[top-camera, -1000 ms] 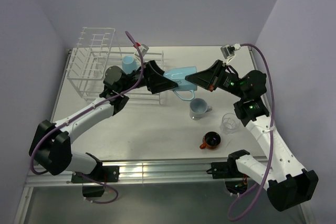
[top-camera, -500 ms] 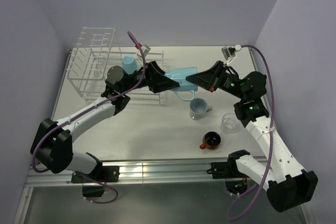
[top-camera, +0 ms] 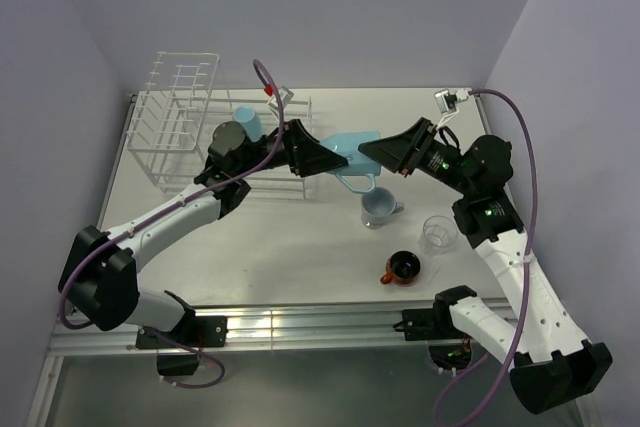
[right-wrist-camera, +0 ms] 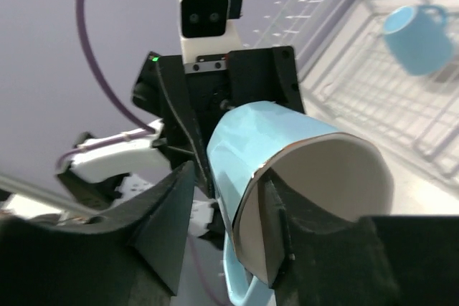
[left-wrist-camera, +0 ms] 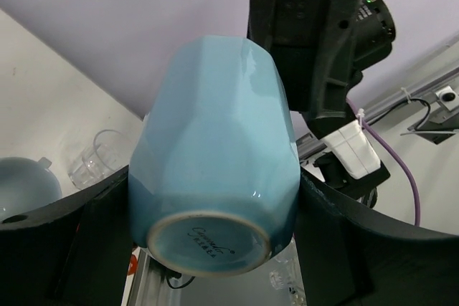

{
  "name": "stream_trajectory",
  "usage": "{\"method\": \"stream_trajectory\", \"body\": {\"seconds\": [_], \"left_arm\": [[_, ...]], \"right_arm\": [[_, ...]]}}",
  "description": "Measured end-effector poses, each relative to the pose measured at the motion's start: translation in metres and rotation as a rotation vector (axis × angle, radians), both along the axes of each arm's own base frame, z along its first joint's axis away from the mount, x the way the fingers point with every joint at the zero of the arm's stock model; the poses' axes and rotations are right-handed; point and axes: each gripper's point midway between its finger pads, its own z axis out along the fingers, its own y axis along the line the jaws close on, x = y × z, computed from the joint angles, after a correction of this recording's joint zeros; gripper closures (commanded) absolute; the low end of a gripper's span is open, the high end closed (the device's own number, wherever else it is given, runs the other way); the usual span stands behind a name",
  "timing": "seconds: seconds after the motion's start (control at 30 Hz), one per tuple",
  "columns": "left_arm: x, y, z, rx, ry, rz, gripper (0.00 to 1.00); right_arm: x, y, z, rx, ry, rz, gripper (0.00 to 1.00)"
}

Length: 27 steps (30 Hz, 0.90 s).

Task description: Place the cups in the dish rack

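This is looking like a robotics lab cell rather than a kitchen. Plain lilac walls [top-camera: 300, 17] are boxing in a bare white table [top-camera: 280, 247], and two robot arms [top-camera: 165, 222] are sitting by an aluminium rail [top-camera: 300, 325]. Purple cables [top-camera: 527, 157] are looping off them, and a wrist camera [right-wrist-camera: 203, 8] is staring back (the dish rack [top-camera: 185, 97] and cups [top-camera: 378, 207] are supplying the homely touch).

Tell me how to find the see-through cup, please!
Look at the right side of the white table, away from the white wire dish rack, where three cups stand loose. The clear glass tumbler is the one farthest right, next to the pale grey-blue mug and the orange-red cup. It is the only one you can see through, and it has no handle.
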Motion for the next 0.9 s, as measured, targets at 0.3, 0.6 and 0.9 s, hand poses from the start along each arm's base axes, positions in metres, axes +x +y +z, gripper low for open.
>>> {"method": "stream_trajectory", "body": {"seconds": [0.3, 0.6, 0.9], "left_arm": [[0.011, 0.000, -0.019, 0.080, 0.043, 0.063, 1.00], [0.035, 0.012, -0.011, 0.208, 0.021, 0.233, 1.00], [0.102, 0.059, 0.013, 0.482, 0.015, 0.597, 1.00]], "right_arm": [[0.013, -0.014, -0.014, -0.073, 0.028, -0.132, 0.37], [0.024, -0.047, -0.022, -0.163, 0.068, -0.362, 0.37], [0.037, -0.081, -0.051, -0.297, 0.153, -0.561, 0.37]]}}
